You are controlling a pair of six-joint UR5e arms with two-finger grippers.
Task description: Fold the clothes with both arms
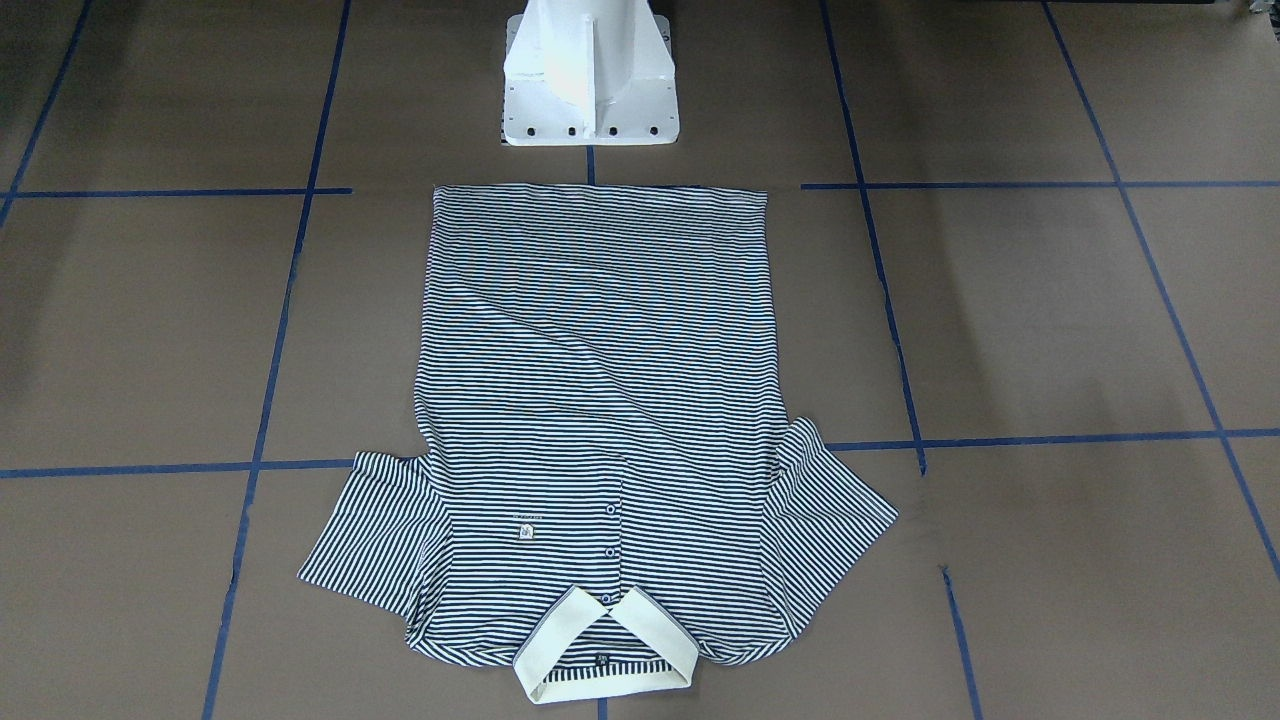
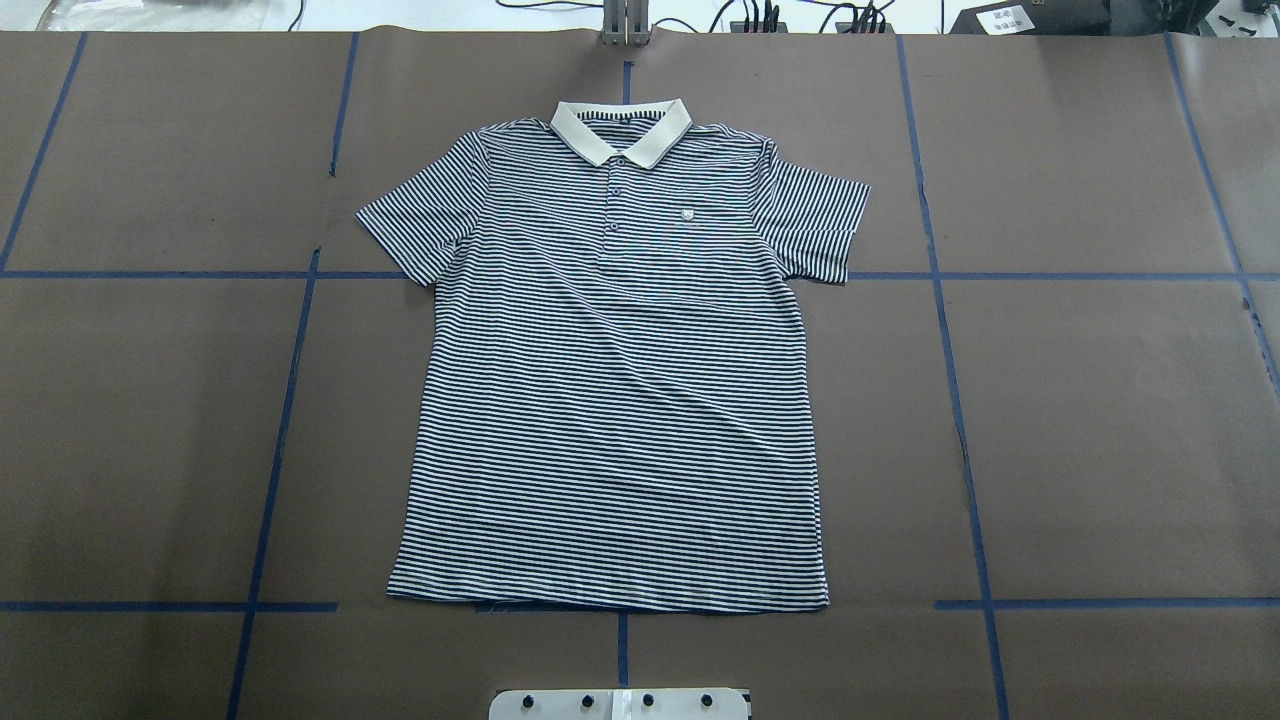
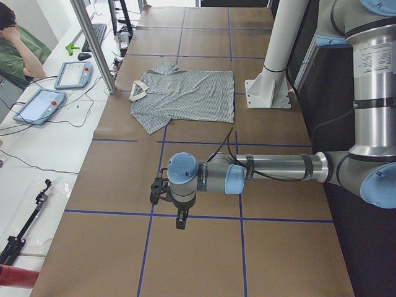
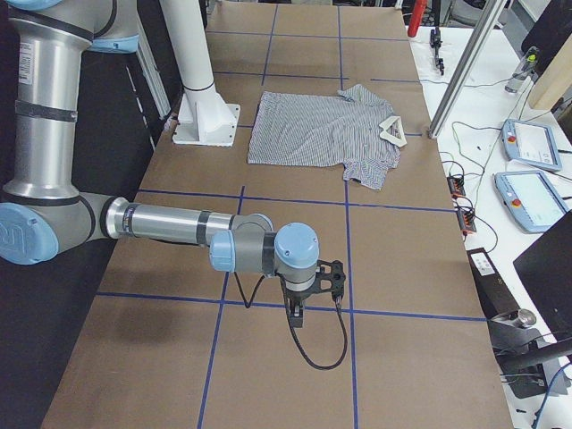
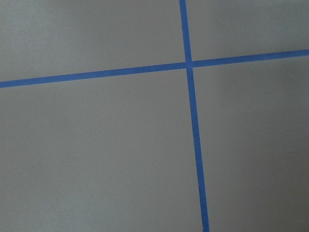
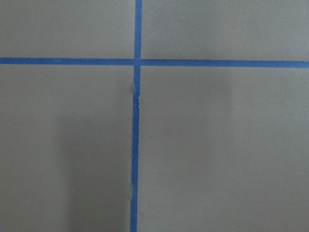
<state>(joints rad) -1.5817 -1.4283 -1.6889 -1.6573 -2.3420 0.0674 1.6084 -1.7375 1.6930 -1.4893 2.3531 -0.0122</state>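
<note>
Nothing here can be read: the small chest logo (image 1: 526, 531) on the polo shirt (image 2: 610, 400) and the tiny print just above it are too small to make out, and the white label (image 2: 1005, 17) beyond the shirt's collar end, off the worktop (image 2: 1100, 400), is blurred.

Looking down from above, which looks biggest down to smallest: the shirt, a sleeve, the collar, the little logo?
1. shirt
2. sleeve; both sleeves look about alike
3. collar, a bit smaller than a sleeve
4. logo, tiny
</note>
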